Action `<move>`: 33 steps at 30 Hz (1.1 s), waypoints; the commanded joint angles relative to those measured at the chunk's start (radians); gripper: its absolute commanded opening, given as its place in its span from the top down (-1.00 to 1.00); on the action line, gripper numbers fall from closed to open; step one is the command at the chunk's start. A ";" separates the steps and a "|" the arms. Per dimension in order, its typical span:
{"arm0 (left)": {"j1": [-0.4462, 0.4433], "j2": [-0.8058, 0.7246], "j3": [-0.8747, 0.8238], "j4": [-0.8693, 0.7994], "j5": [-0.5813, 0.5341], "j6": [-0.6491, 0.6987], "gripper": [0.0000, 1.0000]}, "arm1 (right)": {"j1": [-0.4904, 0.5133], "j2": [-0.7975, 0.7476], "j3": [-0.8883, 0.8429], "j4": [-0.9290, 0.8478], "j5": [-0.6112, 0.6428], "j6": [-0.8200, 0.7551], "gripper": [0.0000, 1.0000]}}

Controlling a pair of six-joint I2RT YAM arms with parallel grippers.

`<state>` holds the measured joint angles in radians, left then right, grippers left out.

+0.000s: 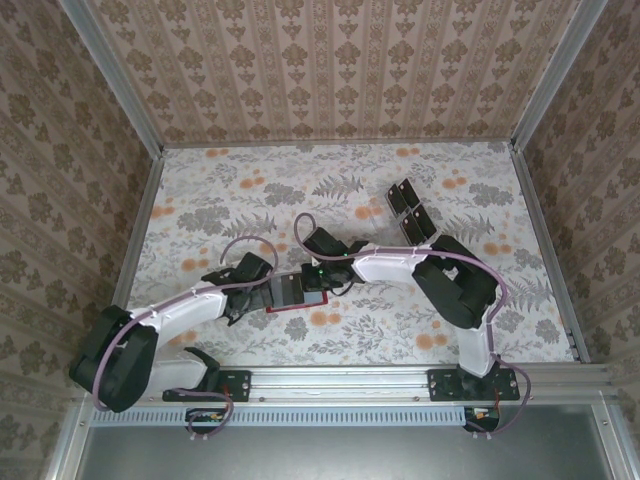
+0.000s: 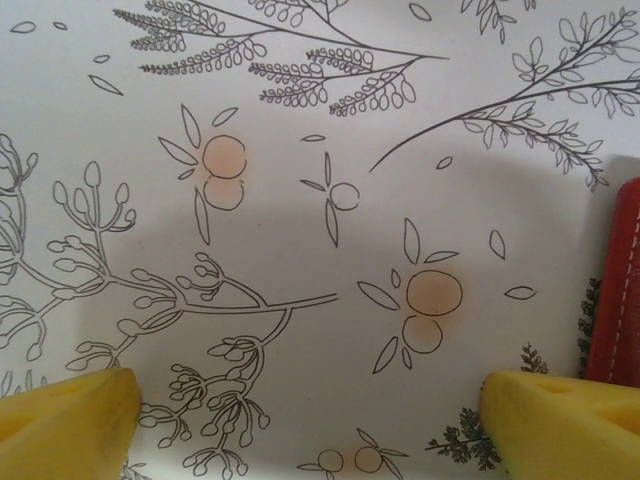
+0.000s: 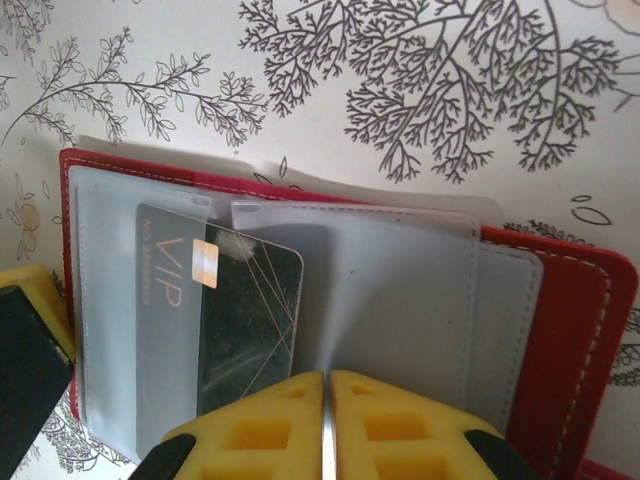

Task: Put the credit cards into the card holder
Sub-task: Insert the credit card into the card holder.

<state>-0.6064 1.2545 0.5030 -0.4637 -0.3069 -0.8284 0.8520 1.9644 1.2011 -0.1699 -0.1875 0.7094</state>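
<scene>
The red card holder (image 3: 590,330) lies open on the flowered table, its clear plastic sleeves showing. A black credit card (image 3: 225,310) marked VIP sits partly inside the left sleeve. My right gripper (image 3: 327,420) is shut on the thin edge of a clear sleeve page, which stands up between its yellow pads. In the top view it sits over the card holder (image 1: 292,293). Just left of the holder, my left gripper (image 2: 310,430) hovers open over bare table, with the holder's red edge (image 2: 615,290) by its right finger. Several more credit cards (image 1: 410,212) lie at the back right.
Patterned walls close in the table on three sides. A metal rail (image 1: 340,380) with both arm bases runs along the near edge. A yellow and black finger (image 3: 28,350) shows at the left edge of the right wrist view.
</scene>
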 commanded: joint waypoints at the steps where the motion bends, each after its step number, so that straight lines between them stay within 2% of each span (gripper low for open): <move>1: 0.007 0.038 -0.001 0.004 0.010 -0.008 -1.00 | 0.012 0.033 0.036 -0.038 -0.004 -0.010 0.74; 19: 0.004 0.045 -0.011 0.034 0.033 0.004 -0.99 | 0.068 0.103 0.143 -0.058 -0.035 -0.008 0.74; 22: 0.004 0.044 -0.008 0.036 0.036 0.010 -1.00 | 0.058 0.068 0.103 -0.058 -0.002 -0.014 0.68; 25: 0.004 0.040 0.001 0.037 0.041 0.022 -0.99 | 0.032 0.016 0.018 -0.025 0.021 -0.003 0.49; 33: 0.007 0.014 0.048 0.012 0.031 0.056 -0.99 | -0.036 -0.078 -0.152 0.021 0.040 0.019 0.46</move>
<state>-0.6064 1.2640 0.5167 -0.4652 -0.2955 -0.8043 0.8330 1.9041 1.1019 -0.1104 -0.1799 0.7139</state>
